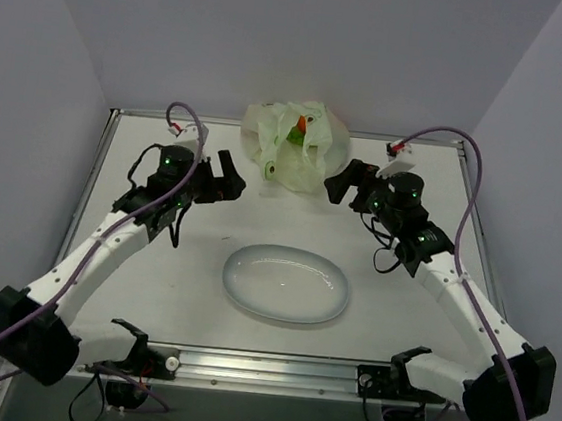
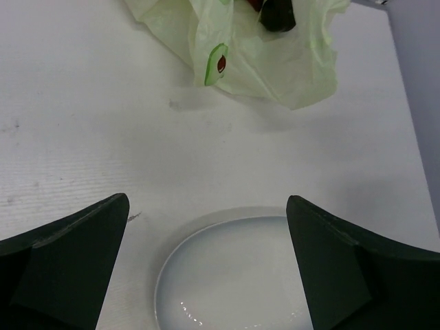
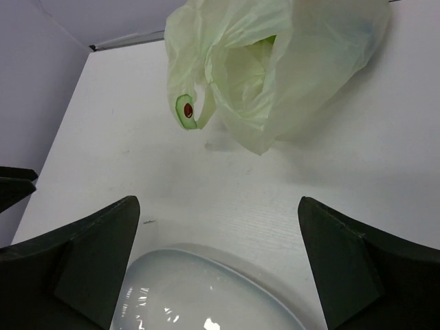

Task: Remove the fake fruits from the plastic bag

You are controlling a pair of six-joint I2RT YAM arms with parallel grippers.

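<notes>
Our left gripper (image 1: 222, 179) hangs above the table (image 1: 290, 222) with its fingers spread wide. They hold nothing and touch nothing, and its wrist view shows only bare tabletop and the near edge of the plate (image 1: 288, 284) between them. Our right gripper (image 1: 346, 184) is the same: jaws wide apart, empty, off the surface. The 2 grippers face each other across the middle of the table, each just short of the bag (image 1: 284, 161), 1 on either side.

The bag lies crumpled at the far edge of the table, well beyond the plate, with its mouth hanging open toward the plate. The fruits are all inside it as far as we can see. An orange-red piece (image 1: 301, 124) pokes out near the top, a dark ball (image 2: 277, 14) sits in the folds in the left wrist view, and something green shows through the plastic from the right (we cannot make out its shape). We cannot count the rest through the crinkled film. The small green and red spot (image 3: 185, 108) low on the bag is a printed mark, not a fruit.

We judge the task barely begun. No fruit lies on the table or the plate, so every piece is left to take out, and neither gripper has a hold on the bag yet.
</notes>
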